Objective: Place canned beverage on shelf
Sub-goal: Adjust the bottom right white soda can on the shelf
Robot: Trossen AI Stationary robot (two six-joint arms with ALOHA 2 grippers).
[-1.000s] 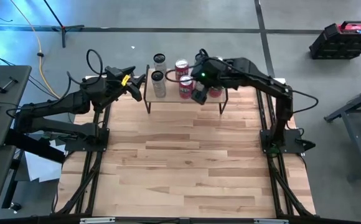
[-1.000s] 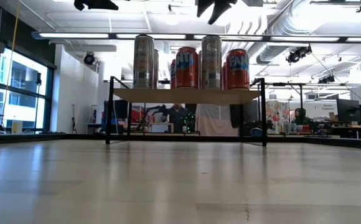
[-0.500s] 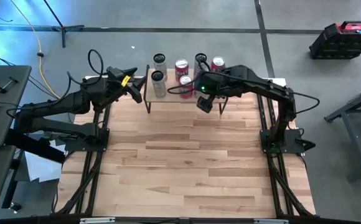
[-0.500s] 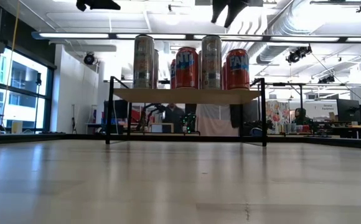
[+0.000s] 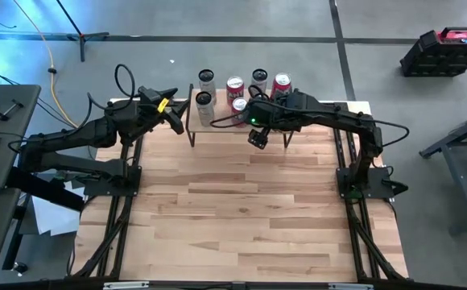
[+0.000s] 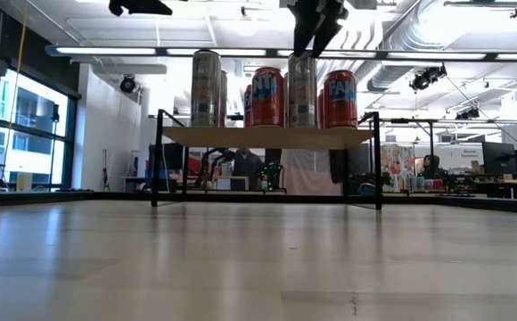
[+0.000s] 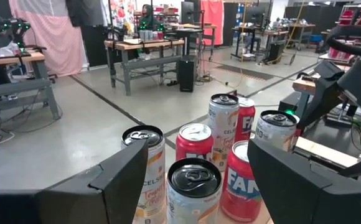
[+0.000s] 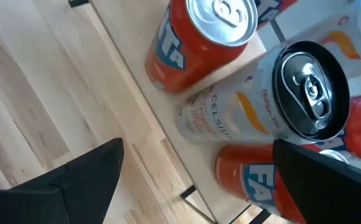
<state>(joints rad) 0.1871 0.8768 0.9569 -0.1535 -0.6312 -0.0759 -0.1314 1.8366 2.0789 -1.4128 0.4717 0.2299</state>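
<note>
Eight cans (image 5: 234, 84) stand upright on the shelf (image 5: 241, 127) at the upper middle of the frame, while my right jaws (image 5: 257, 138) hang wide open and empty just in front of it and my left jaws (image 5: 179, 115) wait partly open, holding nothing, beside its left end.

Cans (image 6: 267, 96) stand on the shelf (image 6: 266, 136), a dark tool (image 6: 316, 22) just above them.

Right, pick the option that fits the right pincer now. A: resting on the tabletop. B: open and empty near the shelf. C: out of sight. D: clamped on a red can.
B: the right pincer hangs open with nothing between its fingers, by the shelf and its cans.
</note>
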